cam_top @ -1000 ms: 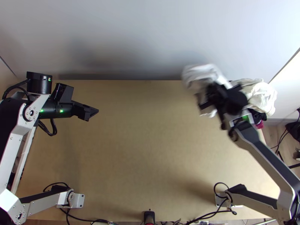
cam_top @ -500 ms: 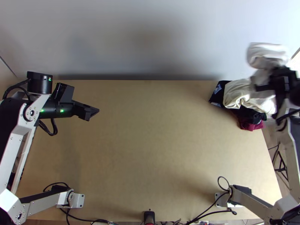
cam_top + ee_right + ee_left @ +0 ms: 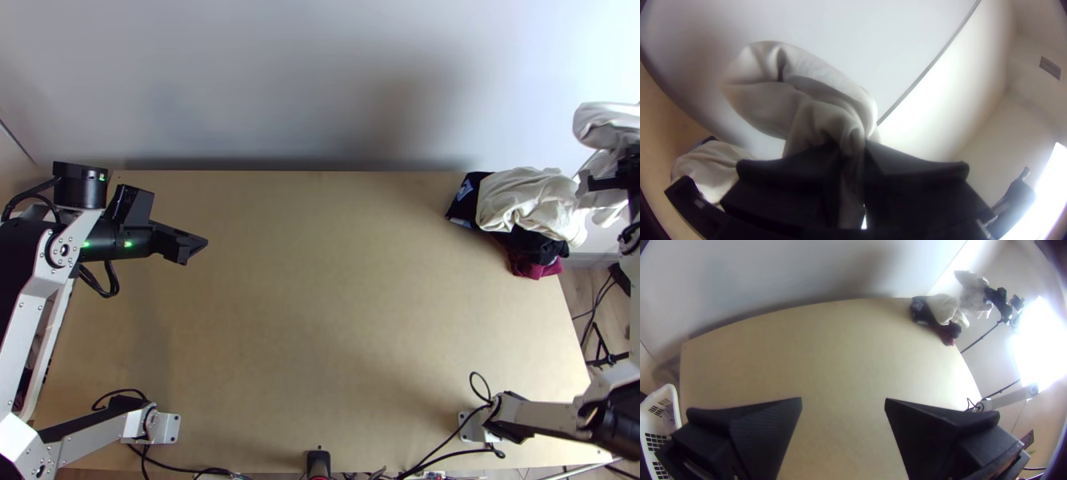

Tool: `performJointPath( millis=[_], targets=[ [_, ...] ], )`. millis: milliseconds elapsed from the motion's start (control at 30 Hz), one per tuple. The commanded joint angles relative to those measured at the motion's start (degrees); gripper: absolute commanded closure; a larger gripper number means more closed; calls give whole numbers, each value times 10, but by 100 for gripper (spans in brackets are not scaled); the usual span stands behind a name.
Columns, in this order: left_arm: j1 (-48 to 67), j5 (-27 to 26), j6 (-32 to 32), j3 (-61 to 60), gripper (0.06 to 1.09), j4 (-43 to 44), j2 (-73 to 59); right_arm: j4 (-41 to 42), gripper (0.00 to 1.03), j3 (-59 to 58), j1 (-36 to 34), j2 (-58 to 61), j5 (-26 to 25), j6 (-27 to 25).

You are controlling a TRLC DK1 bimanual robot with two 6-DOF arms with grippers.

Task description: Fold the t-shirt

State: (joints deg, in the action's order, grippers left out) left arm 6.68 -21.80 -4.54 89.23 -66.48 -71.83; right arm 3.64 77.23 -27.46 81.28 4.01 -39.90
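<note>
At the top view's right edge, my right gripper (image 3: 622, 182) holds a bunched white shirt (image 3: 604, 126) in the air, beyond the table's back right corner. The right wrist view has that gripper (image 3: 852, 146) closed around the white cloth (image 3: 822, 89), which bulges in folds above the fingers. My left gripper (image 3: 196, 242) hangs over the table's left side. Its two fingers stand wide apart in the left wrist view, where the gripper (image 3: 843, 401) has bare table between them.
Piled at the table's back right corner are a cream cloth (image 3: 524, 200), a black cloth (image 3: 462, 206) and a dark red cloth (image 3: 532, 267). A white basket (image 3: 674, 404) stands by the table's left edge. A pale wall runs behind the table (image 3: 320, 304).
My right gripper has carried the white shirt rightward, from over the table's back right part, past the pile to beyond the edge. The left arm has shifted only slightly.
</note>
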Motion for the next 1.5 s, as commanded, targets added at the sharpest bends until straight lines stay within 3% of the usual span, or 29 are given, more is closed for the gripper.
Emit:
performJointPath(
  millis=[0, 300, 533, 800, 900, 1033, 1067, 1133, 1300, 1467],
  targets=[
    [-11, 0, -3, -5, 18, -10, 12, 32, 100, -23, 11, 79, 10, -26],
    [-31, 0, -12, -20, 18, -26, 35, 53, 100, -65, 117, 134, -47, 8],
    [-55, 0, -27, -34, 18, -43, 57, 57, 100, -119, 178, 136, -63, 22],
    [-58, -1, -28, -46, 18, -44, 71, 69, 99, -161, 188, 129, -81, 39],
    [-61, 0, -28, -53, 18, -44, 75, 81, 75, -182, 172, 94, -81, 74],
    [-60, -1, -28, -58, 17, -44, 77, 78, 18, -203, 147, 42, -81, 110],
    [-60, -1, -28, -60, 17, -42, 77, 68, 10, -205, 145, 26, -81, 118],
    [-59, -2, -26, -61, 17, -39, 75, 41, 4, -204, 144, -14, -81, 134],
    [-58, -2, -21, -66, 16, -33, 73, 9, 4, -189, 144, -117, -81, 199],
    [-53, -2, -20, -79, 16, -32, 75, -26, 4, -82, 163, -83, -80, 241]
  ],
)
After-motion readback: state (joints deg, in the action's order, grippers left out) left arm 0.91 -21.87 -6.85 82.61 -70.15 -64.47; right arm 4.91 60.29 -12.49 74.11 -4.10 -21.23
